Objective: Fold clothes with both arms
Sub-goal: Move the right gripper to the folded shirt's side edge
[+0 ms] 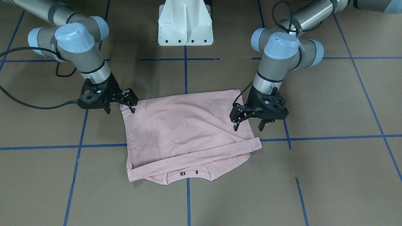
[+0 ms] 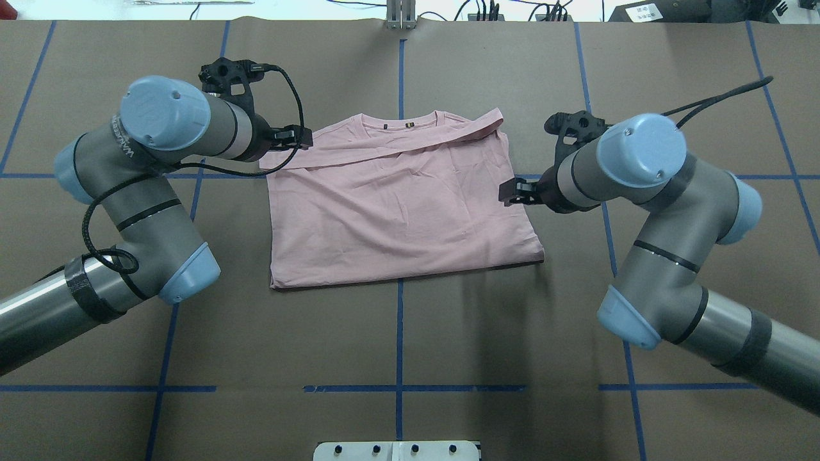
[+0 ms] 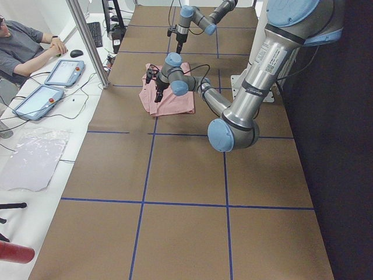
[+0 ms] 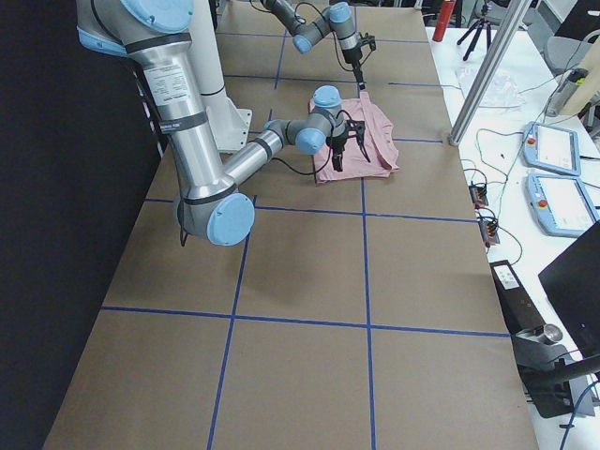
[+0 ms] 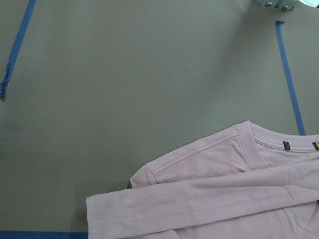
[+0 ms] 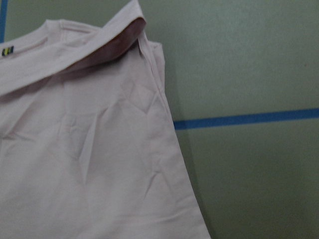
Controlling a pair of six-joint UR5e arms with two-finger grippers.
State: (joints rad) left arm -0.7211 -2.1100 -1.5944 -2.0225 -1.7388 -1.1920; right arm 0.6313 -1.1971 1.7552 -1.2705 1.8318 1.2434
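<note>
Hovering both pincers over the side edges of a half-folded T-shirt (image 2: 397,211), nothing gripped.

Near the robot there is bare desk (image 2: 410,346), then the shirt's straight near edge running left-right, plain pink side up, flat at desk centre. Next out is the right pincer (image 1: 121,110), jaws apart and empty, over the right side edge toward the near corner, with the shirt inward of it. Further out is the left pincer (image 1: 248,127), also spread and empty, over the left side edge by the collar end, shirt again inward. So they're staggered. At the far end is the collar (image 1: 188,175) with a hemmed strip (image 1: 194,157) slanting across, its left end poking past the side edge near the left pincer. My read is that a side-to-centre fold comes next, only the right arm taking its own edge. Desk shows on every side, so there's room to swing.
</note>
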